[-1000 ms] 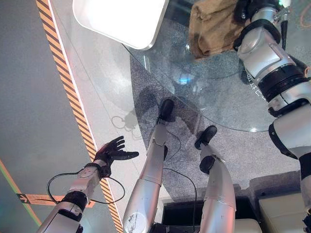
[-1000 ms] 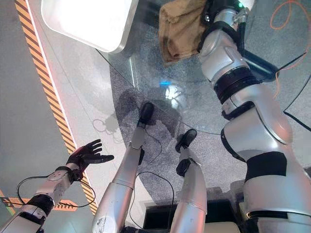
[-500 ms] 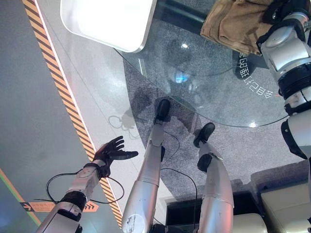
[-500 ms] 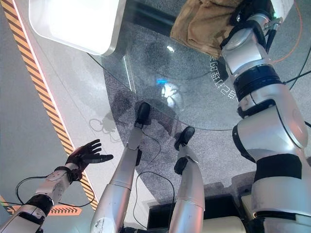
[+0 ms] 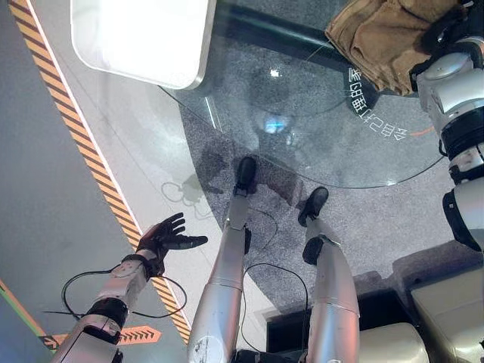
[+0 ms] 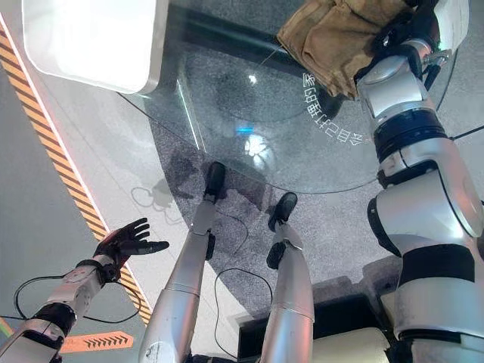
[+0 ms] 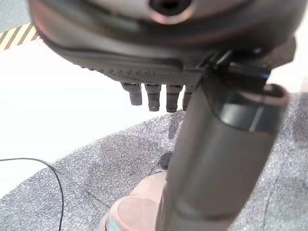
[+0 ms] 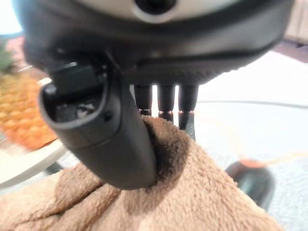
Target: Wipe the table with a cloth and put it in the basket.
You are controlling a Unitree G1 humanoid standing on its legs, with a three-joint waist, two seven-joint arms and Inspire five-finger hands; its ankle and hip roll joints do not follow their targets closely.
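Two hands, well apart: left hand low at the left over the floor, fingers spread and relaxed, grasping nothing. Farther right, round glass table with a white tray at its left rim. At far right, tan cloth bunched on the glass, pinched by the right hand between thumb and curled fingers.

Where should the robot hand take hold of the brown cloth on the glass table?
Judging by its pose, the raised fold in the middle of the brown cloth, from above: it lies bunched on the glass table, and the right robot hand already rests there, thumb and fingers sunk into the pile.
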